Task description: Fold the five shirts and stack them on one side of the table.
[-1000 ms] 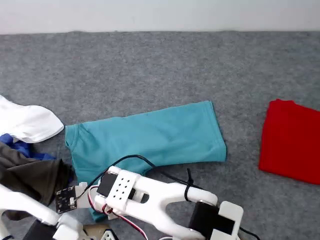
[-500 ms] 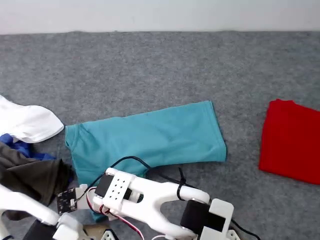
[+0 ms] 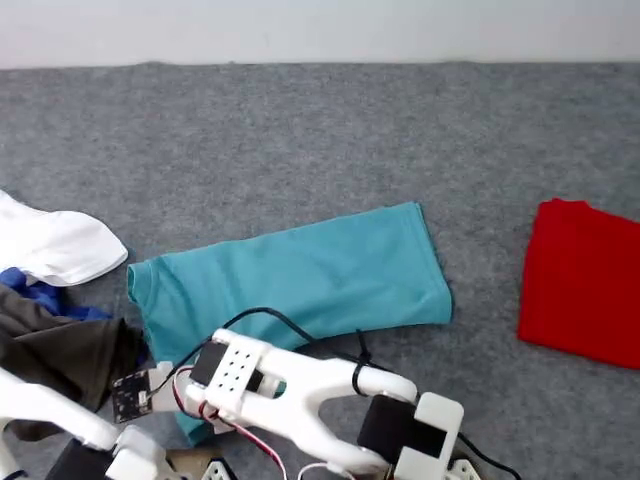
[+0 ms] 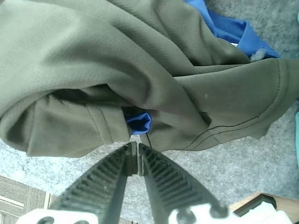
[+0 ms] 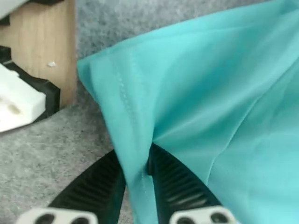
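A teal shirt (image 3: 300,275) lies spread flat across the middle of the grey table. My right gripper (image 5: 135,156) is shut on a fold of the teal shirt (image 5: 210,93) at its near-left corner, under the white right arm (image 3: 300,385). A folded red shirt (image 3: 580,285) rests at the right edge. At the left lie a white shirt (image 3: 55,245), a blue shirt (image 3: 40,298) and a crumpled olive shirt (image 3: 60,355). My left gripper (image 4: 138,151) is shut with nothing in it, just off the olive shirt (image 4: 117,70), where a bit of blue shirt (image 4: 139,122) pokes out.
The grey cloth table (image 3: 320,140) is bare along its far half and between the teal and red shirts. A pale wall runs behind the far edge. A wooden block (image 5: 51,51) and a white arm base (image 5: 18,105) sit close to the held corner.
The right arm has shifted slightly, and the teal shirt's left end has slid a little toward the front with it. The other shirts and the left arm are unmoved.
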